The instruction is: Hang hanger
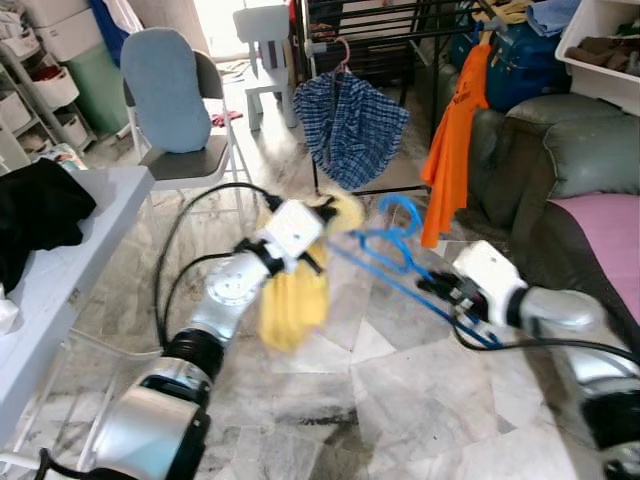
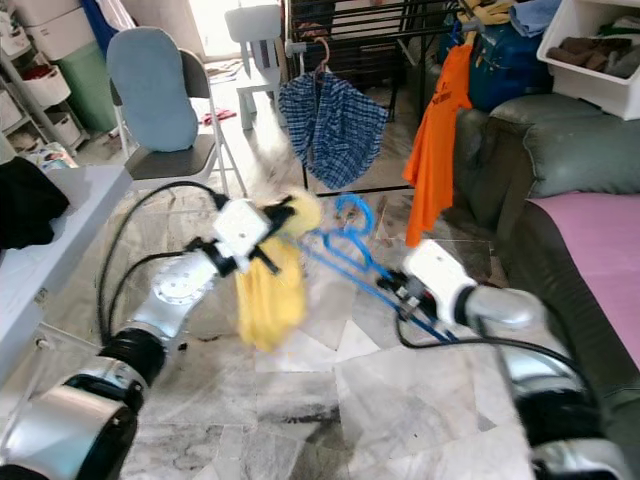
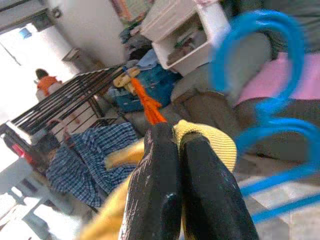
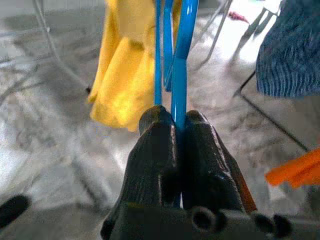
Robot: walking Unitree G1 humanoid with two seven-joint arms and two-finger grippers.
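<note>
The right hand [image 1: 440, 287] is clamped on the blue hanger [image 1: 395, 250], its hook pointing far toward the drying rack [image 1: 400, 20], while the left hand [image 1: 320, 215] pinches the yellow garment [image 1: 295, 295] just left.

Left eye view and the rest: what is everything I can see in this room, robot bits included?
Hanger: one, blue, held out over the floor between the arms.
Yellow garment: one, hanging from the left gripper.
Checked shirt: one, blue, on the drying rack.
Orange shirt: one, hanging right of the checked shirt.
Drying rack: one, black, at the back.
Folding chair: one, grey with a blue cushion, back left.
Sofa: one, dark, with a pink cover, on the right.
Table: one, grey, left, with black cloth on it.
Left gripper: shut on the yellow garment.
Right gripper: shut on the hanger.
</note>
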